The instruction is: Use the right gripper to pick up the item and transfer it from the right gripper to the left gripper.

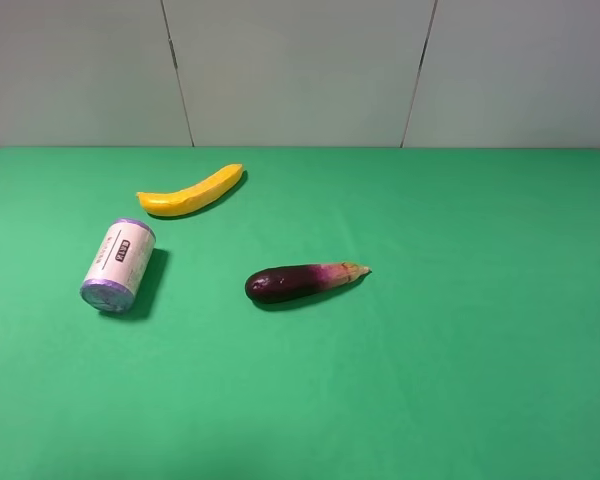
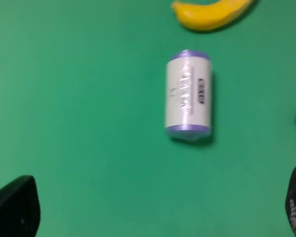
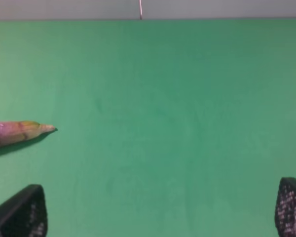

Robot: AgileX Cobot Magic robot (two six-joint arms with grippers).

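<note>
The item, a small can (image 1: 118,266) with purple ends and a pale cream label, lies on its side on the green table at the left. It also shows in the left wrist view (image 2: 188,96), well ahead of my left gripper (image 2: 153,210). That gripper's black fingertips (image 2: 15,207) stand wide apart and hold nothing. My right gripper (image 3: 158,212) is also open and empty, with its fingertips (image 3: 22,212) over bare green cloth. Neither gripper nor arm shows in the exterior high view.
A yellow banana (image 1: 192,192) lies behind the can and shows in the left wrist view (image 2: 209,12). A dark purple eggplant (image 1: 302,281) lies near the table's middle; its pale tip (image 3: 19,132) shows in the right wrist view. A grey panelled wall (image 1: 300,70) backs the table.
</note>
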